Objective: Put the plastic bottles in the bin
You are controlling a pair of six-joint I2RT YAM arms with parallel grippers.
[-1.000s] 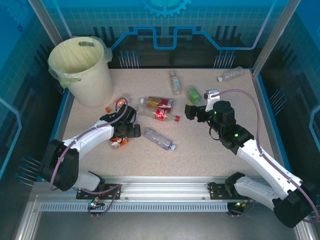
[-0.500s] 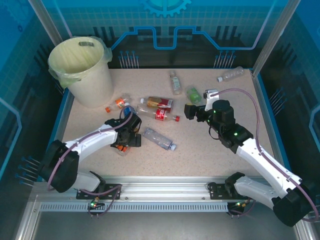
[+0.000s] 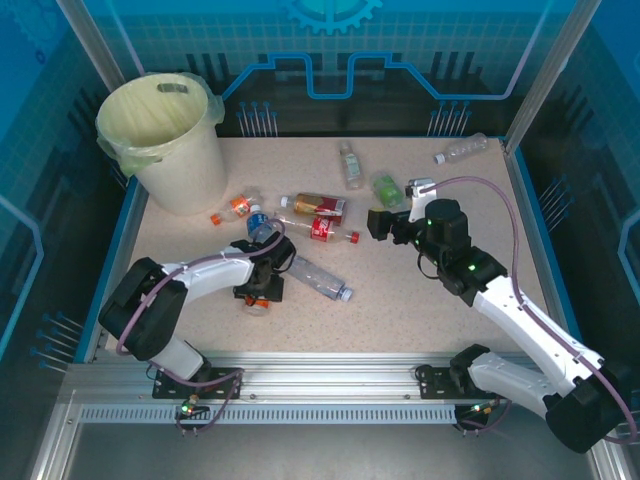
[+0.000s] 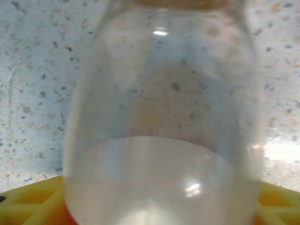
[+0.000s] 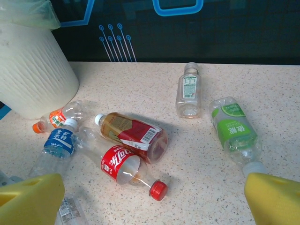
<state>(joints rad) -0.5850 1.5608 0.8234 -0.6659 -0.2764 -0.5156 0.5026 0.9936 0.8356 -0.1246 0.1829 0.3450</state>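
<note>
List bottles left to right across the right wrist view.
Blue-label bottle → red-label cola bottle → clear white-cap bottle → green-label bottle. Skipped for overlap: orange-cap bottle, brown tea bottle.

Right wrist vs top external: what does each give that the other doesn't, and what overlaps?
Right wrist: its own yellow right fingers, spread wide, plus label detail, such as the lime print on the green-label bottle and the red cap on the red-label bottle.
Top external: the left arm bent down onto a bottle, the right arm, the bag-lined mouth of the bin, and the clear bottle in the far right corner.
Both: the bin, the central bottle cluster, the speckled table.
</note>
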